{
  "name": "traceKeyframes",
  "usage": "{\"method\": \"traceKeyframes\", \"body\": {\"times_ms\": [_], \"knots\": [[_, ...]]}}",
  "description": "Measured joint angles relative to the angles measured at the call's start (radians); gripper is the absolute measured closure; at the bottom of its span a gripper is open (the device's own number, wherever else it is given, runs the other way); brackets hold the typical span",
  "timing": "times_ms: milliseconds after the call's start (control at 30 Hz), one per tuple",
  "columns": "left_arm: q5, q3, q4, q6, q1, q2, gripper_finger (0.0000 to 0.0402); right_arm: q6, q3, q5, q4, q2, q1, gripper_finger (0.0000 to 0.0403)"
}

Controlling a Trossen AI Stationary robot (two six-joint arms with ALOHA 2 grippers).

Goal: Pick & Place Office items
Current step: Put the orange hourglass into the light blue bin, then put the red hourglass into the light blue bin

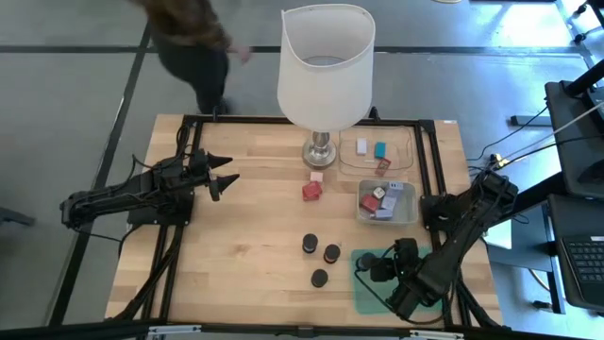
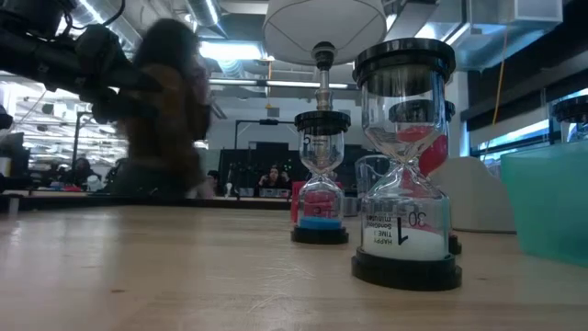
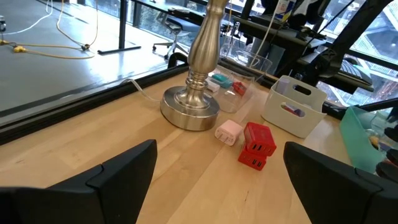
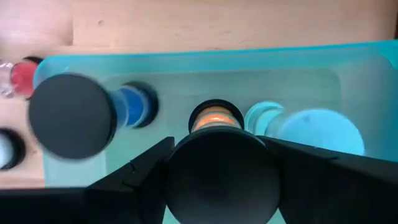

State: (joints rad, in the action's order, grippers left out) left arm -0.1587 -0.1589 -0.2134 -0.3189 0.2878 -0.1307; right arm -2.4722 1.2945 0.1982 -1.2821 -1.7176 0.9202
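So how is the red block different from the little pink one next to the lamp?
The red block is bigger than the pink block. The red block looks like two pieces stacked, while the pink block looks like a single piece. The pink block lies nearer the lamp's base than the red block does. Both rest on the wooden table.

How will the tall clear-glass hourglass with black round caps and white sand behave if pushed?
The clear-glass hourglass with black round caps stands upright, tall over a small base, so a high push would probably tip it. Its bulbs join at a thin neck, likely fragile. Toppled, the round caps may let it roll across the wooden table.
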Motion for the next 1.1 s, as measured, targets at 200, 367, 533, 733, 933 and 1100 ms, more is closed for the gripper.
{"method": "traceKeyframes", "body": {"times_ms": [200, 367, 533, 733, 933, 1100], "knots": [[0.0, 0.0, 0.0, 0.0, 0.0, 0.0, 0.0054, 0.021, -0.065, -0.005, 0.096, 0.0, -0.026, 0.0168], [0.0, 0.0, 0.0, 0.0, 0.0, 0.0, 0.0054, 0.045, -0.07, -0.004, 0.111, 0.0, -0.04, 0.019], [0.0, 0.0, 0.0, 0.0, 0.0, 0.0, 0.0054, 0.049, -0.071, -0.004, 0.097, 0.0, -0.06, 0.0162], [0.0, 0.0, 0.0, 0.0, 0.0, 0.0, 0.0054, 0.049, -0.071, -0.03, 0.085, 0.022, -0.08, 0.0078], [0.0, 0.0, 0.0, 0.0, 0.0, 0.0, 0.0054, 0.049, -0.042, -0.061, 0.056, 0.122, -0.105, 0.0015], [0.0, 0.0, 0.0, 0.0, 0.0, 0.0, 0.0054, 0.05, 0.058, -0.059, -0.02, 0.15, -0.153, 0.0011]]}}
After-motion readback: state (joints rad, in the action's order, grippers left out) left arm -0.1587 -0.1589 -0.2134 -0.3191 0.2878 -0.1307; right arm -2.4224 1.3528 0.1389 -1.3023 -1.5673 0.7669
